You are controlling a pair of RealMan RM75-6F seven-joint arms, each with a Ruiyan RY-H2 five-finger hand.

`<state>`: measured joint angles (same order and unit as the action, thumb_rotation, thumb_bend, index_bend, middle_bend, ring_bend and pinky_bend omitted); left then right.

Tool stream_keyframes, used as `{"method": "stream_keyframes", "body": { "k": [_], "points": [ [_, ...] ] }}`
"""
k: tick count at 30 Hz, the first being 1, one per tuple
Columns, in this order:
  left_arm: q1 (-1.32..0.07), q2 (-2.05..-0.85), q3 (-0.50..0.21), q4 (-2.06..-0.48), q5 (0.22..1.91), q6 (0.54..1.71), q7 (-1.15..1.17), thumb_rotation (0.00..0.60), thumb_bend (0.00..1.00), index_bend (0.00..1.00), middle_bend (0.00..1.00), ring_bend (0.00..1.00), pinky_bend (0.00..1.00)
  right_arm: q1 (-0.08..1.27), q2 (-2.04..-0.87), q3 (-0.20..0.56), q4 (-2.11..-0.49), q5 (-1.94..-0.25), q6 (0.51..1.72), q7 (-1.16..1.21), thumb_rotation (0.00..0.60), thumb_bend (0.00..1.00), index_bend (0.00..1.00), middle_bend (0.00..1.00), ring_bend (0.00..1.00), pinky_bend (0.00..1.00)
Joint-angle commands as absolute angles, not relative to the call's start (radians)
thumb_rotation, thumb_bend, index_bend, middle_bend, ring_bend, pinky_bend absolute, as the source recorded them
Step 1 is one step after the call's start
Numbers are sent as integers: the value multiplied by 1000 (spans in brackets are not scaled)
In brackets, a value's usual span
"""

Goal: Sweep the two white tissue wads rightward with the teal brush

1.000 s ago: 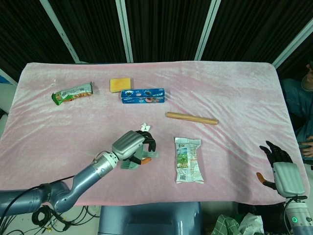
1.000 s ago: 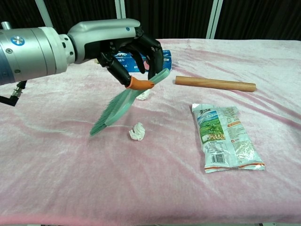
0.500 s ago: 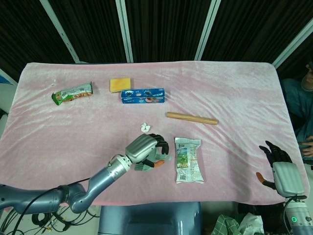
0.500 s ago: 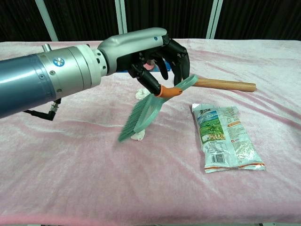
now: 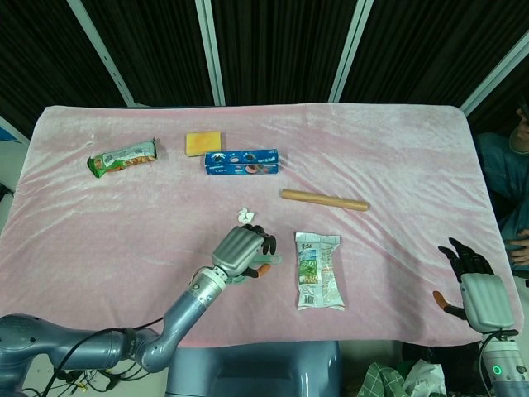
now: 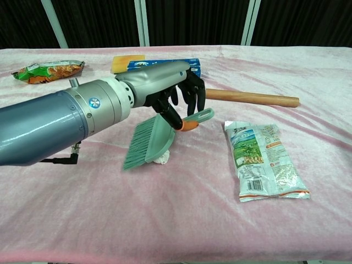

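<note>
Left to right. Your left hand (image 6: 176,88) grips the teal brush (image 6: 148,140) by its handle, fingers wrapped round it with the orange-tipped thumb; over the last second you have carried it rightward and turned the bristles so that they now point down and to the left. The near tissue wad (image 6: 162,159) sits at the right edge of the bristle head, half hidden behind it and apparently touching; it lies about where it did a second ago, so the stroke has reached the wad but not yet pushed it. The far tissue wad (image 5: 245,215) is masked by the arm in the chest view; the head view shows it just beyond your hand, also unmoved. To the right lies the snack packet (image 6: 264,159), near the sweep path. Your right hand (image 5: 471,265) is held still above the table's right edge, fingers spread, holding nothing.
</note>
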<state>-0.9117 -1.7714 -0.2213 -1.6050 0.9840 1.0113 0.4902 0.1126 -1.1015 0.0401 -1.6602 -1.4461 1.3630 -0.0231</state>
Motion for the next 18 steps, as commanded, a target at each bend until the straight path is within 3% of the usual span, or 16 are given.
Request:
{"method": "stream_keyframes", "body": {
  "k": [1,11,18],
  "points": [
    [-916,-1802,-235,-1628,919,1066,560,600,425,624,655,302,355,113,-1101,40,-1660,-1445,1361,-22,600,180,168,59,103,149],
    [-921,-1901,-271,-1563,938,1125,530,600,425,634,665,311,358,113,-1100,40,-1662,-1443,1360,-19,600,181,168,59,103,149],
    [-946,-1989,-289,-1390,1034,1150,472,600,425,634,666,311,357,114,-1098,40,-1663,-1441,1356,-12,600,181,168,59,103,149]
  ]
}}
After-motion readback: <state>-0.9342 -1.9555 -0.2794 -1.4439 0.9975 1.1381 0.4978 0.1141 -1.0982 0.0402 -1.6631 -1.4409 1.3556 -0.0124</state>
